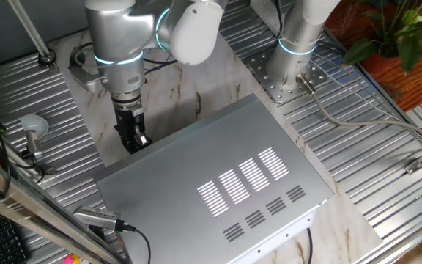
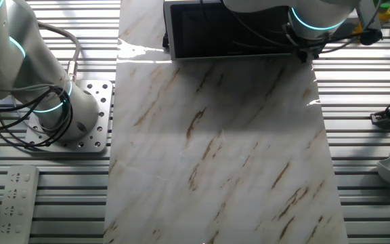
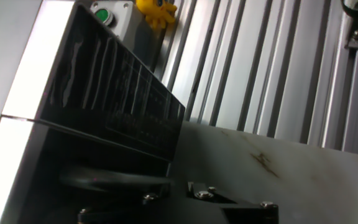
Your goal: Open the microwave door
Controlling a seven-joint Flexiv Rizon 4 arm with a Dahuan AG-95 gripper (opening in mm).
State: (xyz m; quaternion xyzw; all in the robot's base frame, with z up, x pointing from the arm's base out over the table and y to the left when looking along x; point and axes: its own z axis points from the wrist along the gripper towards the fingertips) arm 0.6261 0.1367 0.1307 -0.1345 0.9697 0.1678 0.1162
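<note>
The microwave (image 1: 218, 183) is a big silver box with slotted vents on top, standing on a marble board. Its black glassy door (image 2: 229, 30) faces the other fixed camera and looks flush with the front. My gripper (image 1: 132, 139) hangs down at the front corner of the box, at the door's right end (image 2: 305, 53) in the other fixed view. The hand view shows the dark door face (image 3: 104, 106) close up, with a grey bar (image 3: 110, 180) low on it. The gripper's dark parts (image 3: 197, 196) lie along the lower edge, and its finger gap is lost in shadow.
A second arm's base (image 2: 53, 115) is bolted to the ribbed table beside the marble board (image 2: 215, 149). A power strip, a ladle (image 1: 31, 128), cables (image 1: 357, 125) and a plant (image 1: 394, 37) lie around. A green-button box (image 3: 107, 14) sits beside the microwave.
</note>
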